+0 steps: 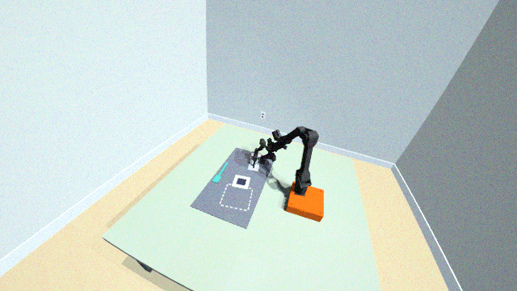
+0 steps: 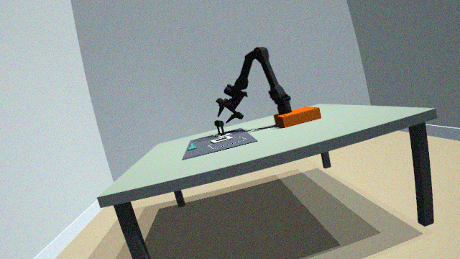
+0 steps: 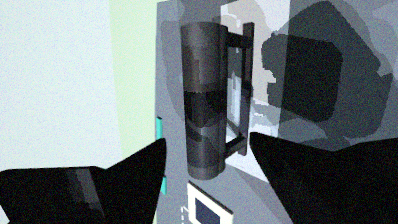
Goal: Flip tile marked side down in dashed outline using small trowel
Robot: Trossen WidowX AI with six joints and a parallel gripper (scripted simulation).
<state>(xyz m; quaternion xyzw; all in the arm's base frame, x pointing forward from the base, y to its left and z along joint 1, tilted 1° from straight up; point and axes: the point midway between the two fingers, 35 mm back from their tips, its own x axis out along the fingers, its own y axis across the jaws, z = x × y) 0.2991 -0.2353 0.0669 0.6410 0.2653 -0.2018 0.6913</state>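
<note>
The small trowel has a dark round handle on two posts above a flat pale blade. It rests at the far end of the grey mat. My gripper is open and tilted, with its fingertips just above the handle and nothing held. The tile lies flat, white with its dark square facing up, between the trowel and the dashed outline. Whether the tile overlaps the outline's far edge is unclear.
A teal spatula-like tool lies along the left side of the mat. The arm's orange base stands on the pale green table, right of the mat. Arm shadows fall over the mat's far end.
</note>
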